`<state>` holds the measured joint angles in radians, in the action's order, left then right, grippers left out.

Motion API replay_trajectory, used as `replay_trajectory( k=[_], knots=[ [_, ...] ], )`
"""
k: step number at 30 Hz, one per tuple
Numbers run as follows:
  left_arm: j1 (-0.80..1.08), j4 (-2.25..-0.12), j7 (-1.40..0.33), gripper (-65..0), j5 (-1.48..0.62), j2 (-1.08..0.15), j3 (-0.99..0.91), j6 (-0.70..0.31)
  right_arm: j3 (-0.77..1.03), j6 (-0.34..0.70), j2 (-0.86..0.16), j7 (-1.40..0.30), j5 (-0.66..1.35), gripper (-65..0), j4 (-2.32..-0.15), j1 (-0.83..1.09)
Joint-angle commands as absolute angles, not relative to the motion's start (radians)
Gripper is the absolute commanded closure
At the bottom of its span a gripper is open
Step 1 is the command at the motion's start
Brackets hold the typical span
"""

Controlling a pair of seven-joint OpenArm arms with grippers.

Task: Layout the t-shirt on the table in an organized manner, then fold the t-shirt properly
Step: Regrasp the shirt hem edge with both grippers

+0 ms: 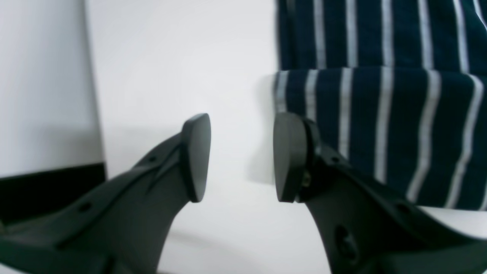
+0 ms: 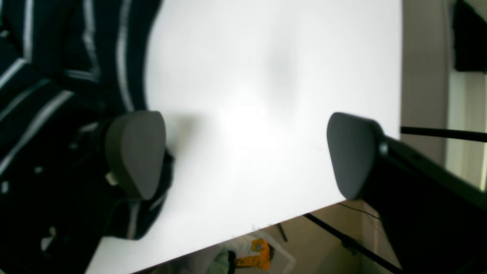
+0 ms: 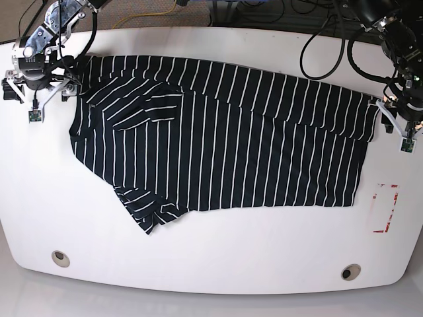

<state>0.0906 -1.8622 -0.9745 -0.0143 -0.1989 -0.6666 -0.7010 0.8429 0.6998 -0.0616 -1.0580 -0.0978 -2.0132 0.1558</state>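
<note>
The dark navy t-shirt (image 3: 225, 145) with thin white stripes lies spread across the white table (image 3: 211, 264), with one sleeve folded over at the upper left and another bunched at the lower left. My left gripper (image 1: 241, 156) hovers at the shirt's right edge (image 1: 380, 114). It is open, with only bare table between its fingers and the cloth just beyond one fingertip. In the base view this left gripper (image 3: 402, 125) sits at the far right. My right gripper (image 2: 243, 152) is wide open at the shirt's upper left corner (image 2: 45, 76), one finger (image 2: 133, 152) over the cloth. The right gripper (image 3: 36, 99) appears at the base view's far left.
A red-marked rectangle (image 3: 385, 208) lies right of the shirt's hem. Two metal-ringed holes (image 3: 60, 258) (image 3: 350, 271) sit near the front edge. Cables hang behind the table. The table edge and floor clutter (image 2: 253, 253) show below my right gripper.
</note>
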Motion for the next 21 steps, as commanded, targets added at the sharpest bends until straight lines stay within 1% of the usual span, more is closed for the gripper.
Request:
replay_trajectory(
  k=[1,5,10,11,12,13,14,15,16,17,18,19,20,21],
  knots=[
    [0.058,-1.837,-0.957,-24.2,-0.019,-0.213,-0.670,-0.698,0.842,0.698,-0.038,-1.041,-0.054,-65.0,-2.032,0.143],
    [0.002,-1.764,-0.935,-23.9,-0.015,-0.183,-0.676,-0.698,0.842,0.698,-0.021,-1.041,0.016,-65.0,-2.032,0.114],
    [-0.007,-1.715,-0.891,-22.8,-0.015,-0.174,-0.671,-0.698,0.842,0.698,0.004,-1.043,0.084,-65.0,-2.032,0.114],
    [-0.004,-1.713,-0.863,-19.7,-0.016,-0.173,-0.671,-0.698,0.842,0.698,0.018,-1.043,0.097,-60.1,-2.032,0.114],
    [-0.004,-1.713,-0.854,-18.5,-0.016,-0.173,-0.670,-0.698,0.842,0.698,0.021,-1.043,0.099,-57.9,-2.032,0.116],
    [-0.001,-1.713,-0.828,-14.9,-0.016,-0.171,-0.668,-0.698,0.842,0.698,0.027,-1.043,0.101,-51.4,-2.031,0.116],
    [0.001,-1.709,-0.802,-10.8,-0.016,-0.168,-0.656,-0.698,0.842,0.698,0.035,-1.043,0.099,-43.1,-2.026,0.116],
    [0.001,-1.707,-0.794,-9.0,-0.016,-0.166,-0.650,-0.698,0.842,0.698,0.035,-1.043,0.099,-40.3,-2.022,0.116],
    [0.001,-1.705,-0.774,-5.0,-0.016,-0.157,-0.628,-0.698,0.842,0.698,0.035,-1.043,0.099,-31.4,-2.014,0.119],
    [0.004,-1.705,-0.769,-3.3,-0.015,-0.154,-0.621,-0.698,0.842,0.698,0.035,-1.043,0.099,-26.6,-2.008,0.125],
    [0.016,-1.705,-0.768,-0.8,-0.015,-0.151,-0.611,-0.698,0.842,0.698,0.035,-1.043,0.099,-19.2,-2.002,0.133],
    [0.022,-1.705,-0.768,0.0,-0.015,-0.151,-0.611,-0.698,0.842,0.698,0.035,-1.043,0.099,-15.1,-1.997,0.137],
    [0.030,-1.702,-0.766,0.0,-0.015,-0.151,-0.610,-0.698,0.837,0.698,0.035,-1.043,0.099,-8.7,-1.989,0.142],
    [0.030,-1.698,-0.766,0.0,-0.015,-0.151,-0.608,-0.698,0.829,0.698,0.035,-1.043,0.099,-5.1,-1.985,0.143]
  ],
)
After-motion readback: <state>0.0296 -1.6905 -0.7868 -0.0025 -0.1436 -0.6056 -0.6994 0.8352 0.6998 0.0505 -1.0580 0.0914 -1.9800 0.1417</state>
